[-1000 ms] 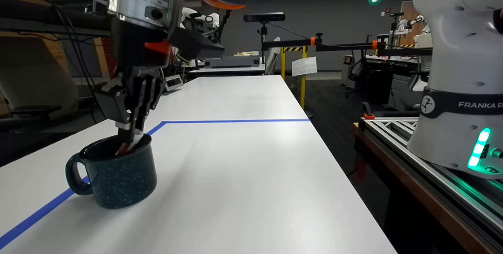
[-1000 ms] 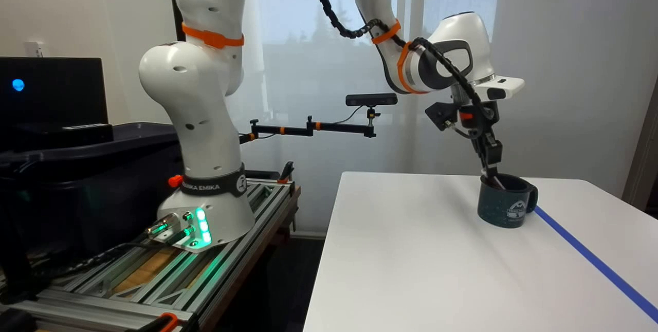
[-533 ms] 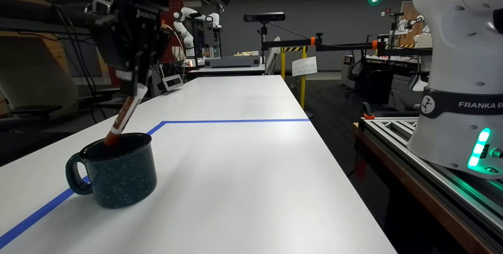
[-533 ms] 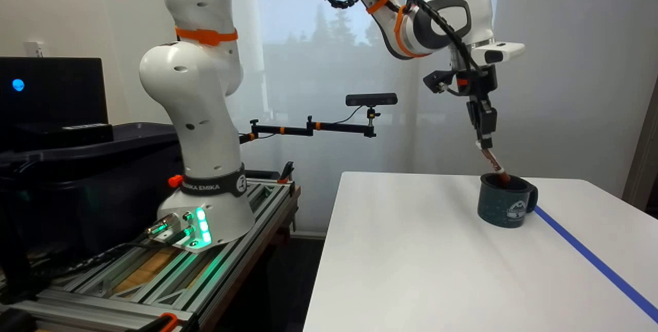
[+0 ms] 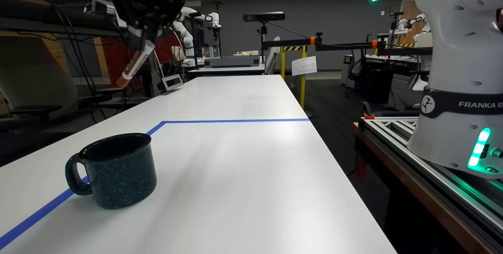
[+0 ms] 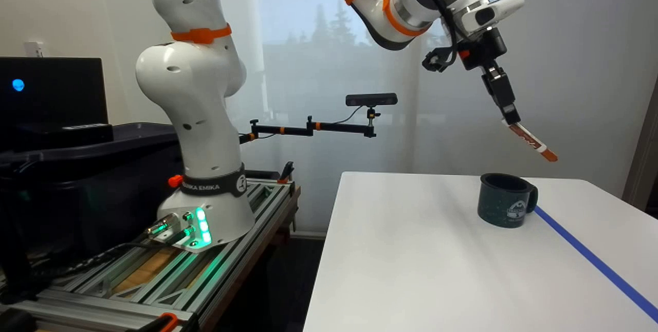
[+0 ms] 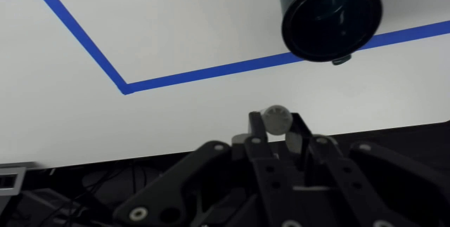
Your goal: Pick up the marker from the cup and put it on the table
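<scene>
The reddish-brown marker point(image 5: 135, 64) with white parts is held above the table in both exterior views. My gripper point(image 5: 147, 41) is shut on its pale end; the brown end points down and outward. In an exterior view the marker point(image 6: 531, 140) is tilted, above and beyond the cup point(image 6: 503, 202). In the wrist view the round pale end of the marker point(image 7: 277, 120) sits between the two fingertips; the rest of it is hidden. The dark teal cup point(image 5: 122, 177) stands upright on the white table point(image 5: 243, 175), its handle over the blue tape. The cup's inside point(image 7: 328, 23) looks empty.
A blue tape line point(image 5: 235, 121) makes a corner on the table. A small grey device point(image 5: 172, 83) stands at the table's far edge. The robot base point(image 6: 205, 214) is on a separate metal-framed bench point(image 6: 154, 270). A camera on a bar point(image 6: 371, 99) stands behind.
The gripper has risen from inside the cup, drawing the marker up and out of it. The hand has since tilted, swinging the marker past the handle side. The cup has not moved.
</scene>
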You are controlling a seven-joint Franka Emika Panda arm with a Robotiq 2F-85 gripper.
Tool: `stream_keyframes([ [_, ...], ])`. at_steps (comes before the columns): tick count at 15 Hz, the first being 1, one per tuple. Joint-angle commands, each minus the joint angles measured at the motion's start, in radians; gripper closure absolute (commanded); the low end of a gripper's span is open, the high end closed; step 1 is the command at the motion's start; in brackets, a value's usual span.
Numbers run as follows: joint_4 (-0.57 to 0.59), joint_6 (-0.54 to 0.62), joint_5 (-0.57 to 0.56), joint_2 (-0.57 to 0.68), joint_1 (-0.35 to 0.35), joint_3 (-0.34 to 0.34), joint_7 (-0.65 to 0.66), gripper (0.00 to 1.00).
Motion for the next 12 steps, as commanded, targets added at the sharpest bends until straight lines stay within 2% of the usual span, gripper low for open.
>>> stream_keyframes([
  [1, -0.052, 0.072, -0.251, 0.013, -0.051, -0.008, 0.259, 0.95],
  [4, -0.073, 0.149, -0.385, 0.055, -0.074, -0.026, 0.397, 0.95],
  [6, -0.077, 0.205, -0.42, 0.098, -0.08, -0.037, 0.439, 0.95],
  [12, -0.078, 0.312, -0.405, 0.217, -0.084, -0.057, 0.429, 0.95],
])
